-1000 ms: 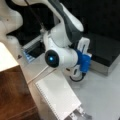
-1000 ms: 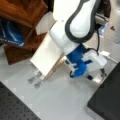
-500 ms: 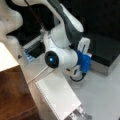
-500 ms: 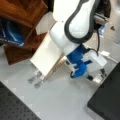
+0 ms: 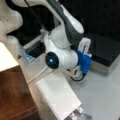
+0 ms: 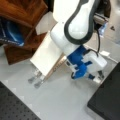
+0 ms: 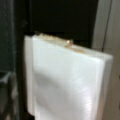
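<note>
My gripper [image 6: 35, 81] sits low over the grey table [image 6: 62, 100], fingertips right of centre in both front views. It's fairly wide but closing, w/ the white board [image 6: 46, 56] beside it. Board also fills the wrist view [image 7: 67, 82] and leans beside the wood shelf [image 6: 22, 15]. Black mat [image 6: 107, 100] lies to a front view's right.

Gripper [image 6: 35, 81] tips small and blurred to the right of white board, jaws fairly wide but closing, same fingers right of centre in a front view [image 5: 80, 116], wrist view filled by blurred white slab [image 7: 67, 82], its bottom cropped.
</note>
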Controlling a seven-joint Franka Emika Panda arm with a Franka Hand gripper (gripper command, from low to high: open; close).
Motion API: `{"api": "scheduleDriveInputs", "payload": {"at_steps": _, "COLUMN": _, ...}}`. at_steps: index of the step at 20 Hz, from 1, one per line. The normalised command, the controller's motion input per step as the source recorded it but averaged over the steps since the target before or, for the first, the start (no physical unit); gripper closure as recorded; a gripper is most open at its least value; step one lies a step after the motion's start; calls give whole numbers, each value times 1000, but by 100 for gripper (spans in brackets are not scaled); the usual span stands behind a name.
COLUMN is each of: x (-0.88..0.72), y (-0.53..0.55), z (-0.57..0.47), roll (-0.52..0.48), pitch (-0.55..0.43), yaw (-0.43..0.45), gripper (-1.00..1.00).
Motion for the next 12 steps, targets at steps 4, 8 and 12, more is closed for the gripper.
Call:
{"api": "scheduleDriveInputs", "payload": {"at_steps": 4, "x": 11, "y": -5, "z": -55, "roll": 176, "pitch": -57, "yaw": -62, "gripper": 100}}
{"api": "scheduleDriveInputs", "payload": {"at_steps": 8, "x": -13, "y": 64, "z": -112, "roll": 156, "pitch": -33, "yaw": -69, "gripper": 100}}
{"api": "scheduleDriveInputs", "payload": {"at_steps": 12, "x": -8, "y": 93, "z": -161, "roll": 110, "pitch": 10, "yaw": -90, "gripper": 100}}
